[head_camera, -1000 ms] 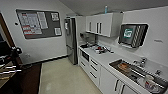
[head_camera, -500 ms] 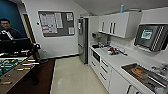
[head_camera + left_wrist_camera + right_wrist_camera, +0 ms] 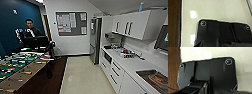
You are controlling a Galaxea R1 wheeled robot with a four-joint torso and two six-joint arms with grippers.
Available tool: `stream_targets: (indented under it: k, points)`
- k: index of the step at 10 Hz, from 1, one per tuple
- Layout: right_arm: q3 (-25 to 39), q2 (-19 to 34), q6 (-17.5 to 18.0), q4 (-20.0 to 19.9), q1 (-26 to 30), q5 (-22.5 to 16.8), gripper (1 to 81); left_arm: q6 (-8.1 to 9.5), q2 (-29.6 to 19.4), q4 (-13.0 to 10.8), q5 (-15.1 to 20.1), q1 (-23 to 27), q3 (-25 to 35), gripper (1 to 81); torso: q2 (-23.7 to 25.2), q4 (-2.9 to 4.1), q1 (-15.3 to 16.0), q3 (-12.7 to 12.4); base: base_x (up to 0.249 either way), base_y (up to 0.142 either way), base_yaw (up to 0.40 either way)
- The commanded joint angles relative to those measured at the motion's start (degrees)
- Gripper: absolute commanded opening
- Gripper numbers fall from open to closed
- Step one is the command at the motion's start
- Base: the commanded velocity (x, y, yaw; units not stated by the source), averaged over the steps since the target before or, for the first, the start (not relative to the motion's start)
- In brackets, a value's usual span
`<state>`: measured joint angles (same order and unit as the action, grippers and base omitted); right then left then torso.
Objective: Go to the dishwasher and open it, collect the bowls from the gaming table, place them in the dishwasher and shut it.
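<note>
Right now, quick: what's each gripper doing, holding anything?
Left gripper: cannot be told; its fingers are not clear.
Right gripper: cannot be told either.

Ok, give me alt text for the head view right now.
A kitchenette corridor: pale floor ahead, white counter with sink on the right, steel fridge beyond. A foosball table stands left, a person behind it.

Foosball table [image 3: 17, 67] left, counter [image 3: 135, 63] right (sink [image 3: 156, 80] nearest), fridge [image 3: 95, 40] beyond; person [image 3: 30, 31] behind table.
</note>
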<state>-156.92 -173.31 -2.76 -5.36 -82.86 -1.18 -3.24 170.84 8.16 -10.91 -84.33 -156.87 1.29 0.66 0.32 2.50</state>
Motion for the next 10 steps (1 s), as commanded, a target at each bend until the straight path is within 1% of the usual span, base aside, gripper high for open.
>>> stream_targets:
  k: [1,10]
  points:
    - [-0.13,-0.13,0.03,-0.17,3.26,-2.95,81.1,-0.19,-0.93,-0.33,2.65,3.08,-0.46,81.1,0.00,0.00,0.00,0.00,0.000,0.000,0.363]
    - [-0.13,-0.39,0.03,-0.17,3.09,-2.95,81.1,-0.01,-0.93,-0.16,3.00,2.99,-0.55,81.1,0.00,0.00,0.00,0.00,0.000,0.000,0.363]
